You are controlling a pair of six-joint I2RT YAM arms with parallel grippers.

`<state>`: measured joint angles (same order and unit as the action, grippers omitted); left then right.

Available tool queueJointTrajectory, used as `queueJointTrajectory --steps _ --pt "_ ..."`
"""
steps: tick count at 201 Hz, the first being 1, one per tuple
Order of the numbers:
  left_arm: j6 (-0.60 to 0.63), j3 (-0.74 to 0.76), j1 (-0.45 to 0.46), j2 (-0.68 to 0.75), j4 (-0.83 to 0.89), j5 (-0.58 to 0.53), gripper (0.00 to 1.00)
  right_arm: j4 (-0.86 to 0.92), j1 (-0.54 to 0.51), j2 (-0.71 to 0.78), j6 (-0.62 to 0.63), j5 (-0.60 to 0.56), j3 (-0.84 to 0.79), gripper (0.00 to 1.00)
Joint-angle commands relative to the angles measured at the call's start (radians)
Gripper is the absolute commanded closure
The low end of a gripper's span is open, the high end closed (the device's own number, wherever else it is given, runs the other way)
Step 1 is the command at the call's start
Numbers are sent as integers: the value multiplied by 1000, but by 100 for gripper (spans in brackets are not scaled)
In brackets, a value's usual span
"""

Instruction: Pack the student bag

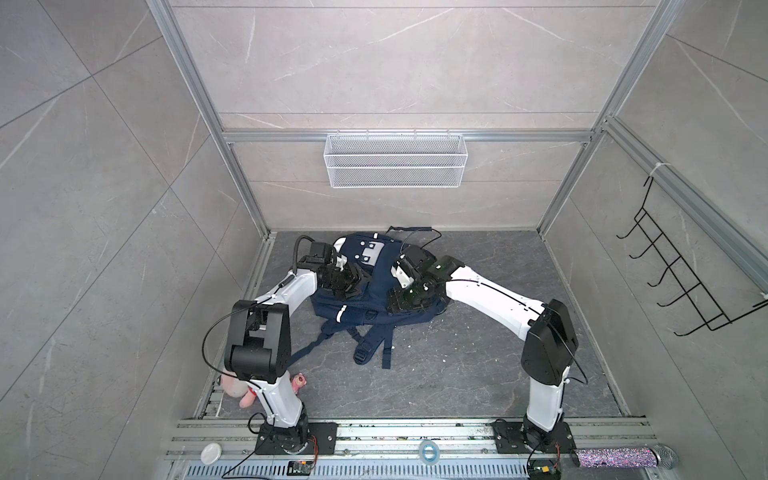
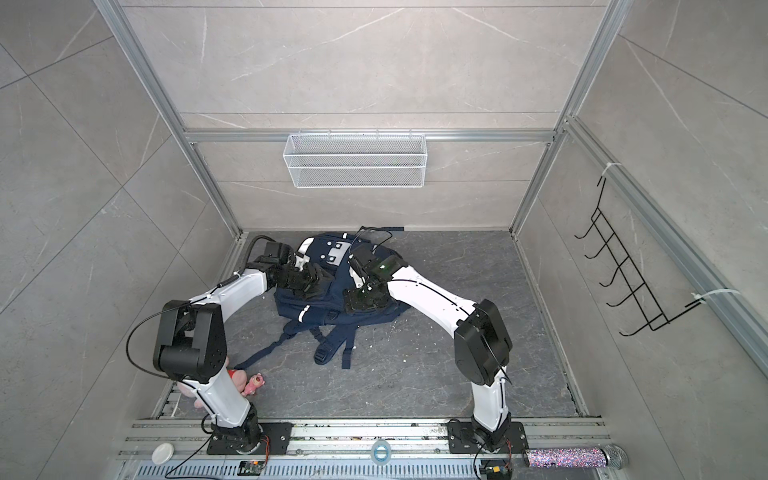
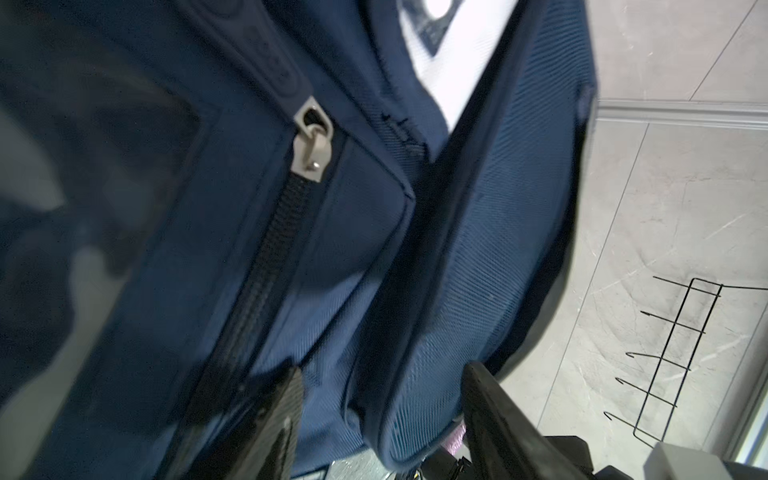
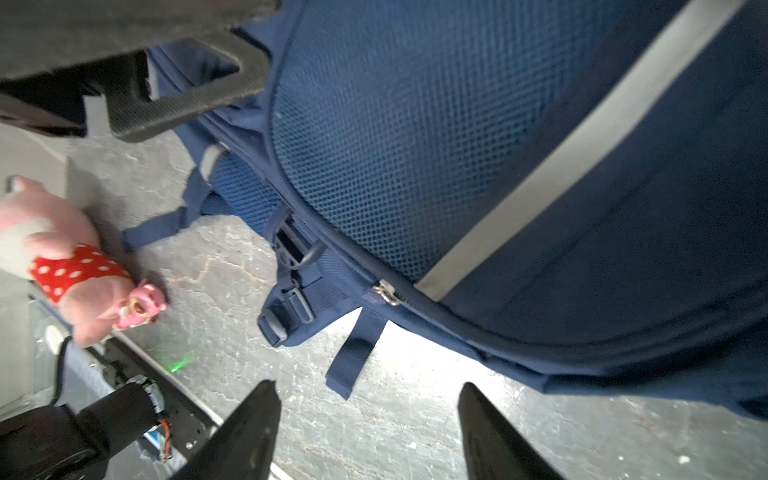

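The student bag (image 1: 365, 305), a navy backpack with white stripes, lies on the dark floor at the back, and both top views show it (image 2: 328, 309). My left gripper (image 1: 351, 290) rests on its left side. In the left wrist view this gripper (image 3: 382, 395) is open, and a fold of the bag's blue fabric lies between its fingers (image 3: 286, 415). A closed zip with a metal slider (image 3: 311, 145) runs just beyond. My right gripper (image 1: 400, 304) hangs over the bag's right near edge. It is open (image 4: 370, 399), with floor and the end of a bag strap between its fingers (image 4: 262, 415).
The bag's straps (image 1: 370, 345) trail toward the near side. A pink plush toy (image 1: 249, 386) lies by the left arm's base. A white mesh basket (image 1: 395, 160) hangs on the back wall and a black hook rack (image 1: 681, 282) on the right wall. A glitter microphone (image 1: 615, 457) lies on the front rail.
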<state>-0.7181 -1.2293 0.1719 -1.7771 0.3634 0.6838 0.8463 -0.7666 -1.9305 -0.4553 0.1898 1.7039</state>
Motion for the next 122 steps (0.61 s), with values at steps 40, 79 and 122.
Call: queueJointTrajectory --steps 40,79,122 --pt "-21 27 19 -8 -144 133 53 -34 -17 -86 -48 -79 29 40" --pt "-14 36 33 -3 -143 158 62 -15 -17 -175 -64 -126 122 49" --pt "-18 57 41 10 -156 176 66 -19 -17 -198 -90 -171 107 59"
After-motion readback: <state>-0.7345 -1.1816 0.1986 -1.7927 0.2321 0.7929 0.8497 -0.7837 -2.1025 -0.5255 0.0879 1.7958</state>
